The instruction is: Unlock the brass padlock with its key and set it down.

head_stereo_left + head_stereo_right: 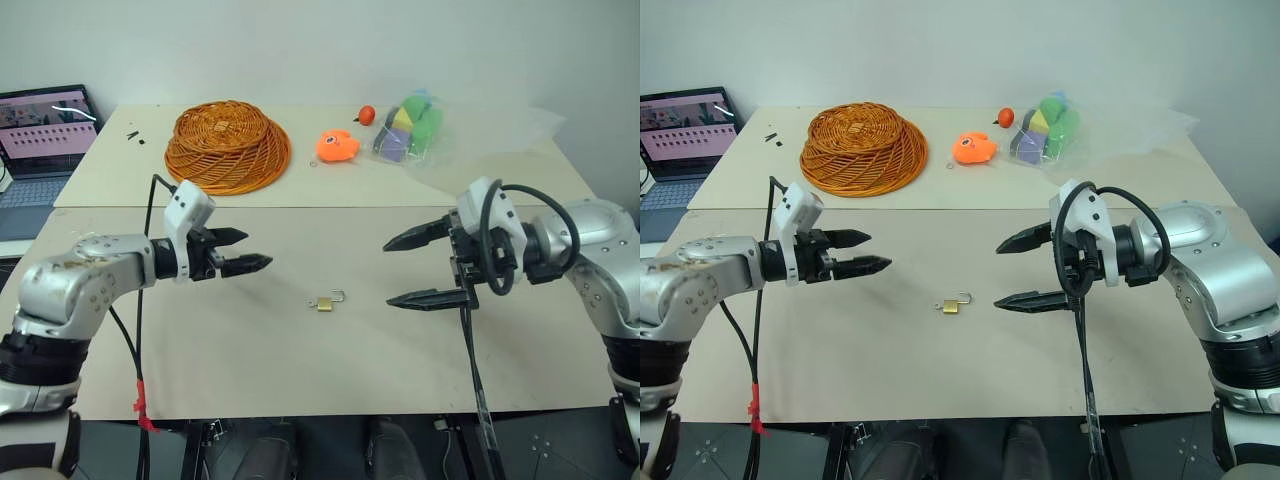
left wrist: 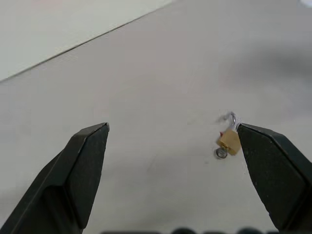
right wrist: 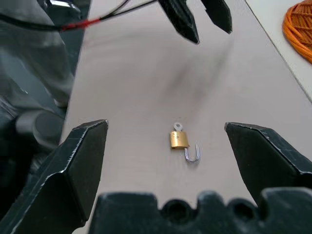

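Around: basket, orange toy, bag of blocks at the table's far side; laptop far left.
Padlock: lies on the table between both grippers, shackle swung out, nothing blocking.
Left gripper: raised, level, released, empty.
Right gripper: raised, spread wide, empty.
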Robot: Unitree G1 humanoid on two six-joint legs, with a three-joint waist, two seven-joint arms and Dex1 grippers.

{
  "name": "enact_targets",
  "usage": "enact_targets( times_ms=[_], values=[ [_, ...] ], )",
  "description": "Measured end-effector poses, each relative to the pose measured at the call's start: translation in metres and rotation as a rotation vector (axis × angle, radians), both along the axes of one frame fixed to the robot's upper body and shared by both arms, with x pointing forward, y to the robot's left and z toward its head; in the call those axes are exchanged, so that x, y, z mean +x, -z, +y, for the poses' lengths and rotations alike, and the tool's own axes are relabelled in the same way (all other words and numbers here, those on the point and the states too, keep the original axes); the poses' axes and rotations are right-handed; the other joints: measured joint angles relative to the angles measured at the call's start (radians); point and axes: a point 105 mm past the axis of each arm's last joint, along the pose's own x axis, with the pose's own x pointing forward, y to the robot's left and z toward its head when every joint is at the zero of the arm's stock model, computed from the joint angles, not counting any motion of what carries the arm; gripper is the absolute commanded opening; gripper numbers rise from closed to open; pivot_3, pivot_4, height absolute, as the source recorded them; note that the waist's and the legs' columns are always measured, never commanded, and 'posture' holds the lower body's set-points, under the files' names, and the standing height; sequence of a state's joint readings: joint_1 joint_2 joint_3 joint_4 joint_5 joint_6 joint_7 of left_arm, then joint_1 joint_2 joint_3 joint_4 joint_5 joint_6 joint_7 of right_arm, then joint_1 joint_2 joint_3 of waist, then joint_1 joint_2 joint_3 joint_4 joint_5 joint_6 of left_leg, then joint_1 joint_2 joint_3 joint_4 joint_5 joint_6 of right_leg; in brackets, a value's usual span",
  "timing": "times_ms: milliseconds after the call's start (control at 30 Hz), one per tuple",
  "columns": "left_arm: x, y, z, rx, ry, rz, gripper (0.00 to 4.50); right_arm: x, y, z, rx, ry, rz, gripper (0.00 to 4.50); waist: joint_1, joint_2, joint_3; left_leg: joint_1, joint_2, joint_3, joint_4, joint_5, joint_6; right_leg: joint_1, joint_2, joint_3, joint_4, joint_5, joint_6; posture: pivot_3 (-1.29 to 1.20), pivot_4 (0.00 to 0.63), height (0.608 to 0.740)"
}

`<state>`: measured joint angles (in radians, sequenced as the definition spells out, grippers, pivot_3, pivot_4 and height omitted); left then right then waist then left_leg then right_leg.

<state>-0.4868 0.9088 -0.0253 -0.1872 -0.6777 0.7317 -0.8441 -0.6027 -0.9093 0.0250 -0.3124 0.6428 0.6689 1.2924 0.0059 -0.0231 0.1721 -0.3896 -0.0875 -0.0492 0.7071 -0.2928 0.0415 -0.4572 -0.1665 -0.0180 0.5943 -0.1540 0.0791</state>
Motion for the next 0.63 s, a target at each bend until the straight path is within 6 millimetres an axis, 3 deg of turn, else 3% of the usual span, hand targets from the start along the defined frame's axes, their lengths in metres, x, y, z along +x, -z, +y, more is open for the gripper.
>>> enact_targets(
  times_ms=[300,633],
  values=[
    [-0.011,-0.024,-0.013,-0.004,0.080,-0.119,4.46,0.015,0.006,-0.012,0.040,0.140,-0.004,4.50,0.000,0.000,0.000,0.001,0.000,0.001,0.002,0.000,0.000,0.001,0.000,0.001,0.000,0.000,0.000,0.00,0.150,0.739],
    [-0.007,-0.045,-0.024,-0.082,0.130,-0.128,4.46,0.037,0.007,-0.021,0.072,0.259,-0.109,4.50,-0.001,0.000,0.000,0.001,0.000,0.001,0.003,0.000,0.000,0.001,0.001,0.001,0.001,0.000,0.000,0.00,0.150,0.739]
  ],
)
